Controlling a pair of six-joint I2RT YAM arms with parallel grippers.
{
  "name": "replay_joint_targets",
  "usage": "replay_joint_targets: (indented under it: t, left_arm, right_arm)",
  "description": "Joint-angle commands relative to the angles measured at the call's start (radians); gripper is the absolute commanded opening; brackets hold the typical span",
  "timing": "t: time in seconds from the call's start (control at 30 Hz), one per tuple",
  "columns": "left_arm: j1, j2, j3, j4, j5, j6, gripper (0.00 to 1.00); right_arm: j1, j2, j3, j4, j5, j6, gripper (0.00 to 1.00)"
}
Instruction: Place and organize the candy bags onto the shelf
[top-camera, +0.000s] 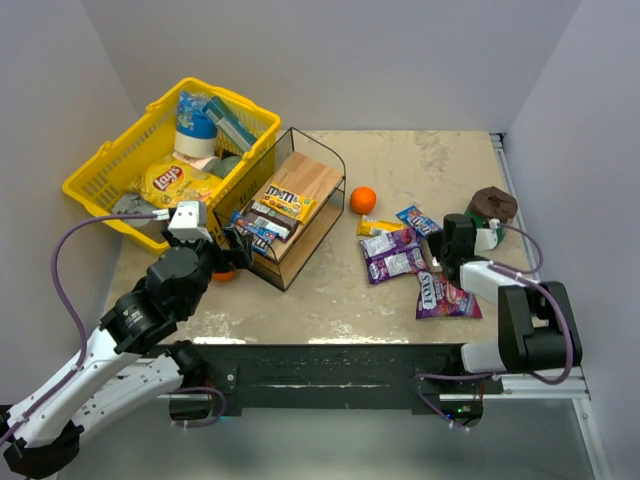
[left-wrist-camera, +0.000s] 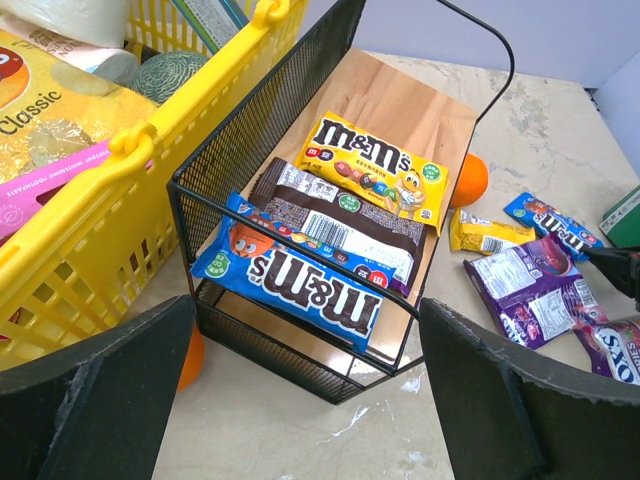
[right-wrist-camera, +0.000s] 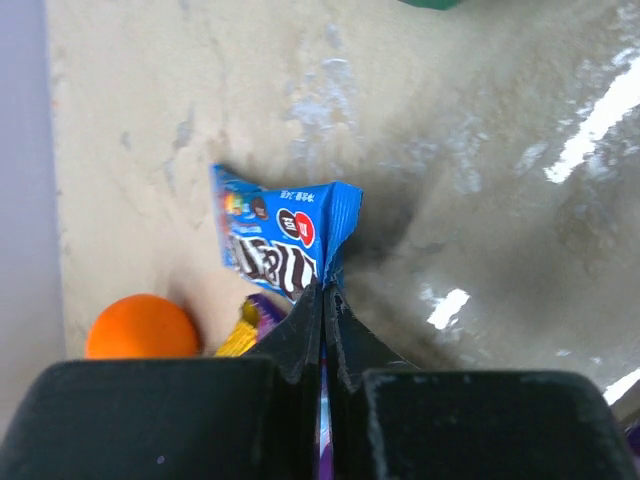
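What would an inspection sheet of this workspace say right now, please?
Surface: beige marbled table; no spills seen.
Job's things: shelf holds a yellow M&M's bag, a brown bag and a blue M&M's bag. Loose on the table: purple bags, small yellow bag, pink-purple bag, second blue M&M's bag.
Clutter: yellow basket with a Lay's bag; right orange beside the shelf; left orange by the left arm; brown-topped object.
Grippers: left gripper open, facing the shelf; right gripper shut on the second blue M&M's bag's edge.
Cables: purple cable along each arm.
Surroundings: grey walls.
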Motion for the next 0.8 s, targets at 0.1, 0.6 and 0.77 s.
replay_joint_targets:
  t: [0.1, 0.6, 0.77]
  left_arm:
    - [-0.004, 0.001, 0.003, 0.020, -0.023, -0.003, 1.00]
    - [-0.004, -0.040, 0.003, -0.020, -0.106, -0.049, 0.99]
    - [-0.002, -0.054, -0.003, -0.021, -0.118, -0.058, 1.00]
  right_arm:
    - [-0.001, -0.246, 0.082, -0.111, -0.025, -0.096, 0.00]
    - [0.001, -0.420, 0.352, -0.355, -0.260, -0.236, 0.00]
    - [0.048, -0.408, 0.422, -0.327, -0.358, -0.277, 0.00]
